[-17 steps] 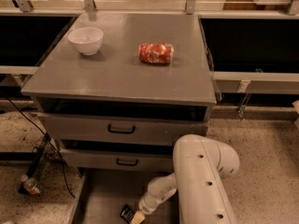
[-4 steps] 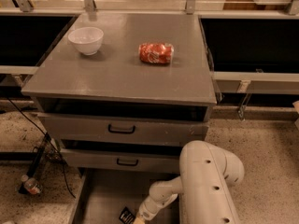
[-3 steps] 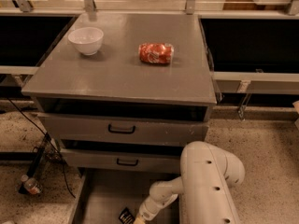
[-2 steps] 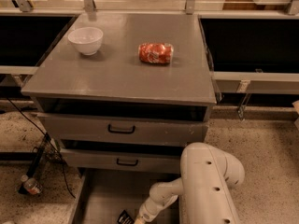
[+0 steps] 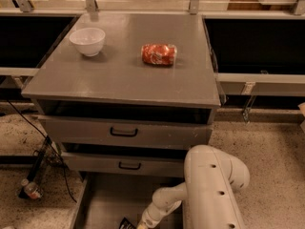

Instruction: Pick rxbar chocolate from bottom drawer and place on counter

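the gripper (image 5: 141, 226) is down low in the bottom drawer (image 5: 102, 199), at the very edge of the view. i cannot tell if it is open or closed. the rxbar chocolate (image 5: 126, 223) lies on the drawer floor just beside it. up on the counter (image 5: 119, 75) sit a white bowl (image 5: 87, 41) and a red can (image 5: 158, 54) on its side.

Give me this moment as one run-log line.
stage: pick | gripper: low in bottom drawer, next to rxbar chocolate | counter: bowl, red can, no bar
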You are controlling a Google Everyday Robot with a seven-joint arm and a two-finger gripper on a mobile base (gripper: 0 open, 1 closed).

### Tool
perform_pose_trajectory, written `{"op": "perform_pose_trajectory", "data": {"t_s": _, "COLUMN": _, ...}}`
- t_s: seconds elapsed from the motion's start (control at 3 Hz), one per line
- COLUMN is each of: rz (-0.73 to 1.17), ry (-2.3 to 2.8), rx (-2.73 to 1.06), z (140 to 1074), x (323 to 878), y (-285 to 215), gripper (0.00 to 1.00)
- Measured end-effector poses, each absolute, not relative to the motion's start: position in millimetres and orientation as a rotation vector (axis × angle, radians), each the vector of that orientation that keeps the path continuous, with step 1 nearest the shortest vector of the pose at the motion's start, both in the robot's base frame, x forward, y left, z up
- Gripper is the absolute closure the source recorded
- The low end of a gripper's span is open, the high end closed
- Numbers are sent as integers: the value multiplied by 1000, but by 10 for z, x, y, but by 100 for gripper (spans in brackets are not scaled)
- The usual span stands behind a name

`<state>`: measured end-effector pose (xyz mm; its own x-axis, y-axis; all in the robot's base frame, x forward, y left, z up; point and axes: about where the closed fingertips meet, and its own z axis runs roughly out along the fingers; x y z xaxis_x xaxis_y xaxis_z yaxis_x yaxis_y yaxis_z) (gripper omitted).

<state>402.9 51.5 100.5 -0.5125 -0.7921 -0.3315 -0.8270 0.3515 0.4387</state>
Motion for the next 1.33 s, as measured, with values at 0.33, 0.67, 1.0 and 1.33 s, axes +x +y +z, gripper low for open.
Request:
{"op": "perform_pose_trajectory", "data": {"t_s": 0.33, "rz": 864, "ry": 2527, "rx": -1511, "z": 1006, "x": 4023, "y": 507, "gripper": 100}}
{"op": "perform_pose_trajectory", "data": {"t_s": 0.67, "rz": 851, "ry": 2524, "rx": -1509, "z": 1004, "x": 4006, "y": 498, "gripper": 100}}
{"op": "perform_pose_trajectory", "data": {"t_s": 1.0, "rz": 827, "ry": 2515, "rx": -1503, "z": 1018, "x": 4036, "y": 507, "gripper": 100}}
{"op": "perform_pose_trajectory", "data": {"t_s": 1.33, "rz": 754, "ry": 2480, "rx": -1499, "z": 1306, "x": 4187, "y": 490, "gripper": 100}}
